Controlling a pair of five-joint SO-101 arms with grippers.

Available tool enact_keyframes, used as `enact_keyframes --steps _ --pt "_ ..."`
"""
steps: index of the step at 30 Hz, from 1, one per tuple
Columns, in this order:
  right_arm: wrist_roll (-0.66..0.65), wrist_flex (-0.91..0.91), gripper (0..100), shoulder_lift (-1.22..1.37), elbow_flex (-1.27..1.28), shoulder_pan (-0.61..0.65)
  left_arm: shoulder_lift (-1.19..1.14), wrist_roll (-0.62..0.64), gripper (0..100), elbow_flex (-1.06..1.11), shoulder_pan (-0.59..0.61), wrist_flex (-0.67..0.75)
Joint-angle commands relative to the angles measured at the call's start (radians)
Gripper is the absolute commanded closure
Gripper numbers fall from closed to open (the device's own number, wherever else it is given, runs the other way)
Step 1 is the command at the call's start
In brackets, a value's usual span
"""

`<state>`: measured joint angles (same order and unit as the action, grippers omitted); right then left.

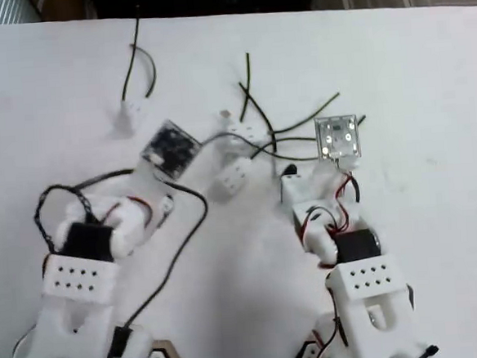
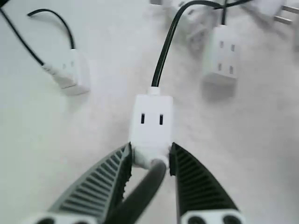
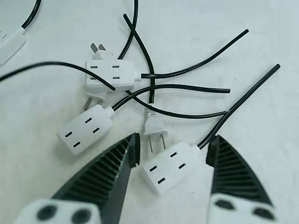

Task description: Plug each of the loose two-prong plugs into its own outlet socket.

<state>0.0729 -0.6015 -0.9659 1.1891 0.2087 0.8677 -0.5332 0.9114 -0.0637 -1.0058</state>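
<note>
My left gripper is closed to a narrow gap and pinches the near end of a white 2-slot socket, which is held up off the table with its black cord leaving from the far end. My right gripper is wide open and has nothing in it. Between its fingers lies a second socket block, and the loose plug is just beside this block, with its 2 prongs pointing toward it. I cannot tell if the prongs touch it. I judge these parts to be light, hard plastic with smooth sides, so they will probably slide on the table when I push them. Each cord looks springy enough to turn its piece as I lift. The prongs are thin and may bend if they meet the slots at an angle. I think the best hold on the plug is across the flat sides of its small body, behind the prongs, and not on the cord. The surroundings are crowded. 2 more sockets, a tilted socket and a far socket, lie near. Several crossing cords run close over the plug's own lead, so a closing finger could catch one of them.
</note>
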Motion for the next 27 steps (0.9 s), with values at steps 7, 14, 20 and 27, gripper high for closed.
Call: enact_keyframes --steps 7,14,20,27 --pt "0.009 0.013 76.5 0.002 -0.005 -0.010 -0.232 -0.012 98 -0.049 0.153 0.358" --pt "0.009 0.019 76.5 0.002 0.011 -0.004 -0.544 0.031 98 -0.129 0.148 0.603" --pt "0.009 0.019 76.5 0.002 0.011 -0.002 -0.855 0.031 97 -0.397 0.147 0.566" --pt "0.008 0.019 76.5 0.002 0.011 -0.001 -1.043 0.146 69 -0.592 0.145 0.370"
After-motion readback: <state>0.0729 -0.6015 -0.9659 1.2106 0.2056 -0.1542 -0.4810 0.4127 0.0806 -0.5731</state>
